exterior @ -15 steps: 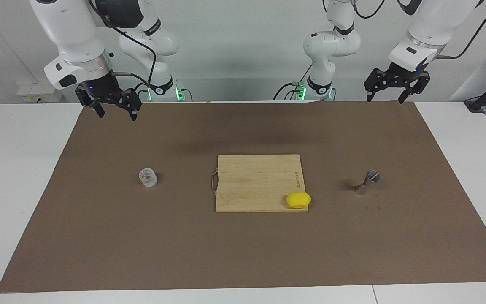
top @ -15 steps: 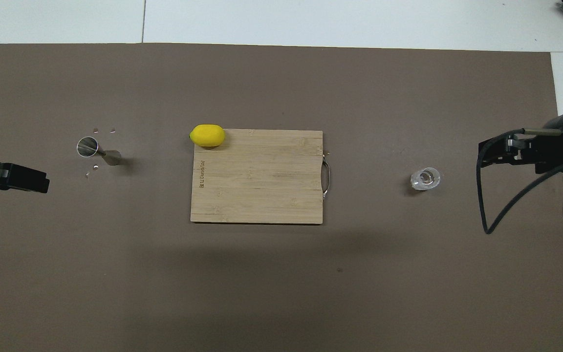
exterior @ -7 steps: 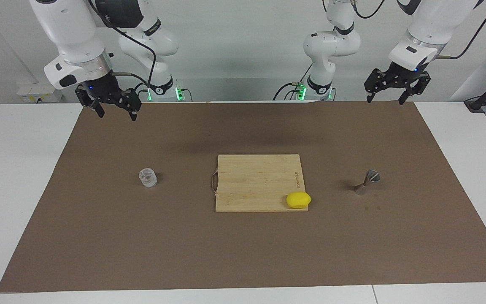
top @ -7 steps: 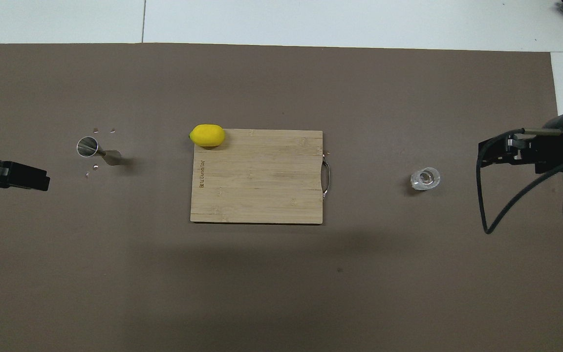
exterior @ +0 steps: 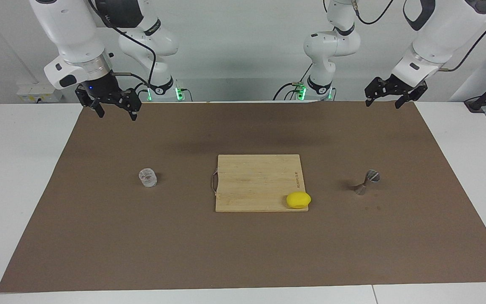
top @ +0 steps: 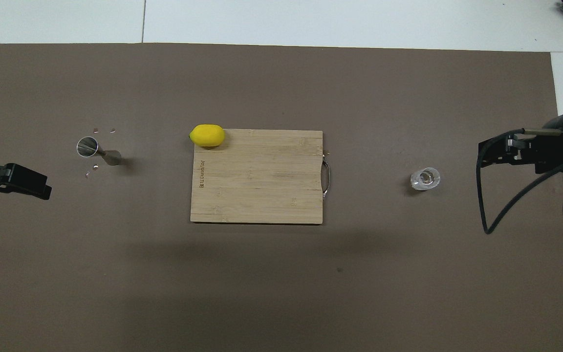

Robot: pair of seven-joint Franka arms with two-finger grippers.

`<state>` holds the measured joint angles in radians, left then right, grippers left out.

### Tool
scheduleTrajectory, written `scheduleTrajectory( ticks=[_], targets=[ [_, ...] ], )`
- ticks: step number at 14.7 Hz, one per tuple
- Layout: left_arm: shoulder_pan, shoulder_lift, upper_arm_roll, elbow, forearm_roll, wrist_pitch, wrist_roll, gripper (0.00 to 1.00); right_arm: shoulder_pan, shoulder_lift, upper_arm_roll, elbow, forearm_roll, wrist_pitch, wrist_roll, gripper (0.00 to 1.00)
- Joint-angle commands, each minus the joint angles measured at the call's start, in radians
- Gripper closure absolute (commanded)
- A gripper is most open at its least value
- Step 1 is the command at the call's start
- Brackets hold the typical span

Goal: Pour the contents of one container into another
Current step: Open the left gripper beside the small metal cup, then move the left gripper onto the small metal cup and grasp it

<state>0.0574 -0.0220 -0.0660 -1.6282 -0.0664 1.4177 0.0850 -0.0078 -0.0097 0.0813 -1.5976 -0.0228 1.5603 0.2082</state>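
Hanging open and empty, the right claw [exterior: 114, 112] is up over the mat's edge; the glass [exterior: 147, 177] stands on the desk below it, well apart. The left claw [exterior: 388, 100], also open, is likewise well above the jigger [exterior: 367, 182]. Nothing is gripped; grasping and pouring remain.

High facing view, steep overhead view (sharing the mat [exterior: 243, 253])

a yellow lemon [top: 207, 135] sits on the wooden board's [top: 257, 181] corner. the glass tumbler [top: 425, 179] and the metal jigger [top: 97, 151] stand well apart on the brown mat [top: 281, 293].
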Motion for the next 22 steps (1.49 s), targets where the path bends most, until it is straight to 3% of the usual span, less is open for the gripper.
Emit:
scheduleTrajectory(
  ticks=[1,5,10,14,19,22],
  targets=[
    [0.071,0.129,0.034,0.117,-0.113,-0.072,-0.008,0.00,-0.006,-0.003,0.011,0.008,0.006,-0.029,0.002,0.00],
    [0.082,0.195,0.193,0.120,-0.326,-0.105,-0.322,0.00,-0.001,-0.003,0.012,0.008,0.004,-0.026,-0.006,0.00],
    [0.123,0.204,0.198,0.033,-0.527,0.018,-0.807,0.00,0.000,0.004,0.017,0.016,-0.009,-0.003,-0.010,0.00],
    [0.182,0.235,0.198,-0.068,-0.738,0.105,-1.077,0.00,-0.001,0.010,0.015,0.025,-0.014,-0.002,-0.009,0.00],
    [0.262,0.269,0.196,-0.226,-0.955,0.147,-1.134,0.00,-0.008,0.013,0.015,0.036,-0.011,-0.008,-0.018,0.00],
    [0.265,0.277,0.196,-0.274,-1.018,0.228,-1.134,0.00,-0.012,0.013,0.015,0.033,-0.012,-0.009,-0.032,0.00]
  ],
)
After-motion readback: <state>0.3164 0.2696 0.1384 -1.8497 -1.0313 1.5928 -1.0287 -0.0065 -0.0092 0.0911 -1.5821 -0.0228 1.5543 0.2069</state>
